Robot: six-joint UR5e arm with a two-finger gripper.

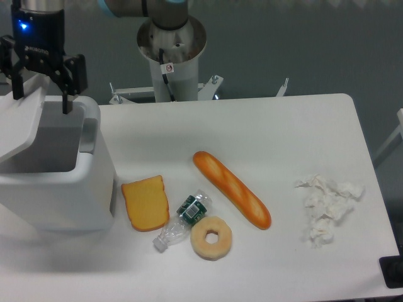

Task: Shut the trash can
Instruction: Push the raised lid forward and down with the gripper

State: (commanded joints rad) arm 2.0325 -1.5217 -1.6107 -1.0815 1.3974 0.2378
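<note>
camera: trash can at the desk's left edge, lid half raised, tilted | end effector over its back rim, fingers spread, gripping nothing | bottle with green label, writing unreadable, touching the donut | small sticker on arm base, illegible | toast, baguette, crumpled tissue lie apart
</note>
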